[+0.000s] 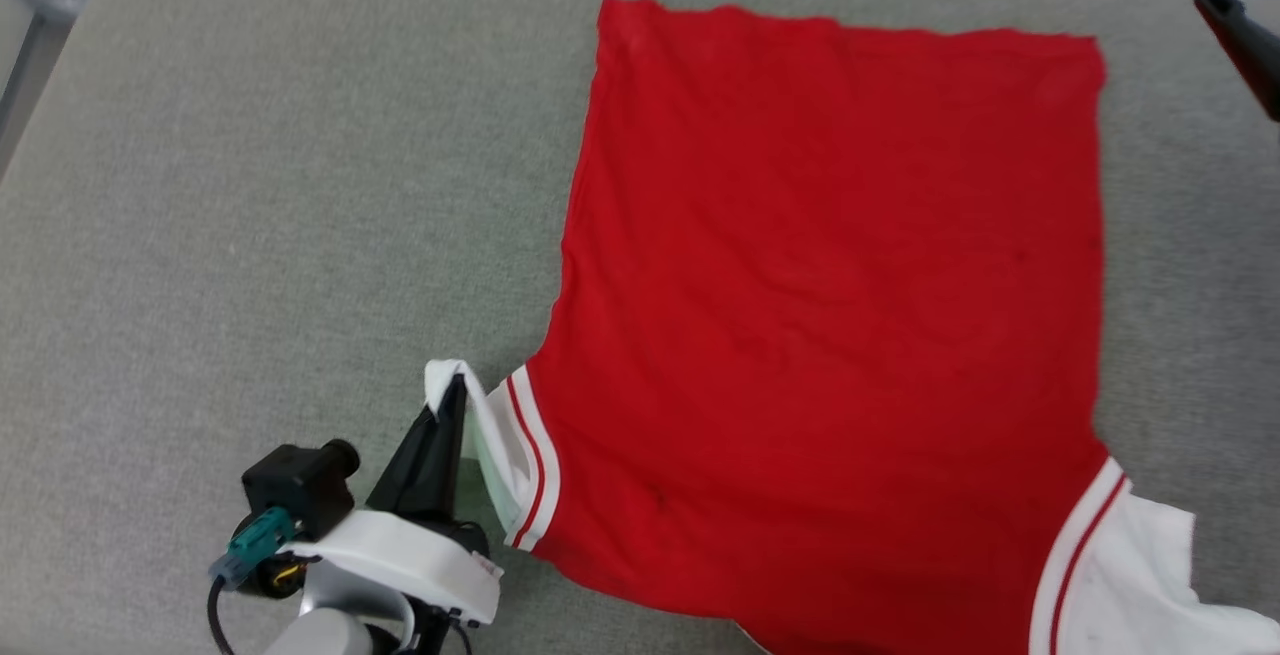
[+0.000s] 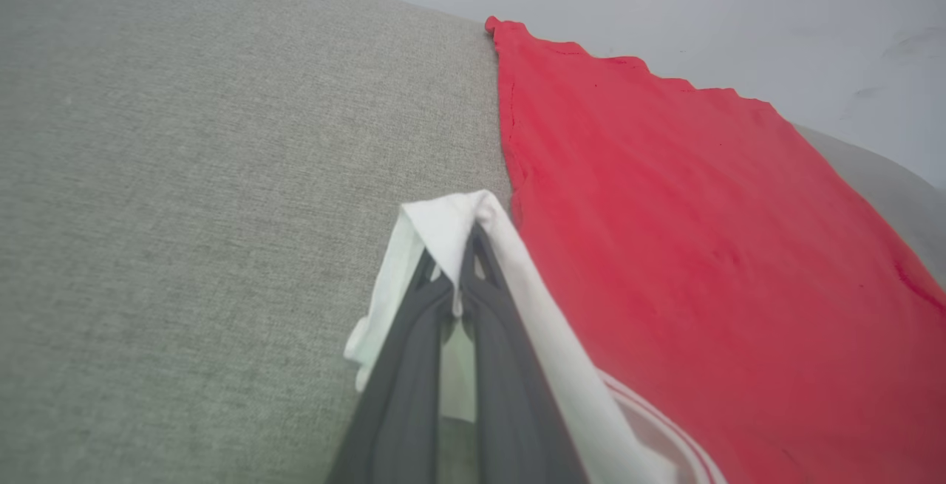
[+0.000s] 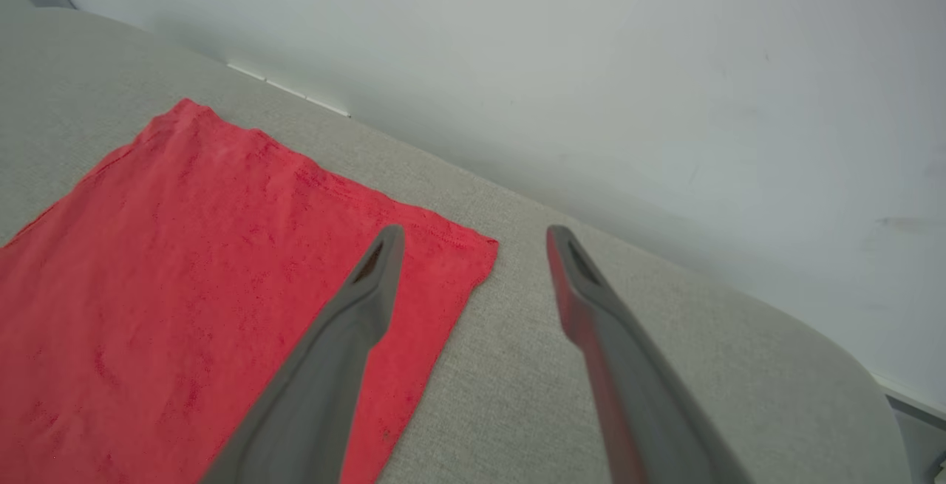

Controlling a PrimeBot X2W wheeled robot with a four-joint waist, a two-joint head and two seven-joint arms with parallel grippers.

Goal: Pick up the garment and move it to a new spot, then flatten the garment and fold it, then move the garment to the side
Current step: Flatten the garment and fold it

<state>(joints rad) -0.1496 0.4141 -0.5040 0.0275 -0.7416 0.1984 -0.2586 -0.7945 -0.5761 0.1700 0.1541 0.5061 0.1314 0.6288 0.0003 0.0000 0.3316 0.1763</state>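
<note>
The garment [image 1: 830,315] lies spread flat on the grey padded surface [image 1: 250,185], plain red side up, with its hem at the far end. No letters or number show. My left gripper [image 1: 455,390] is at the lower left, shut on the white sleeve [image 1: 490,435] and lifting its edge a little. In the left wrist view the sleeve [image 2: 443,222] drapes over the closed gripper [image 2: 464,244] beside the red body [image 2: 702,247]. My right gripper [image 3: 477,240] is open and holds nothing, hovering over the garment's far right hem corner [image 3: 458,255]. One of its fingers [image 1: 1240,35] shows at the top right.
The other white sleeve [image 1: 1150,575] lies crumpled at the lower right. A pale wall [image 3: 591,63] runs just behind the surface's far edge. A metal frame [image 1: 30,35] stands off the top left corner. Bare grey padding stretches to the garment's left.
</note>
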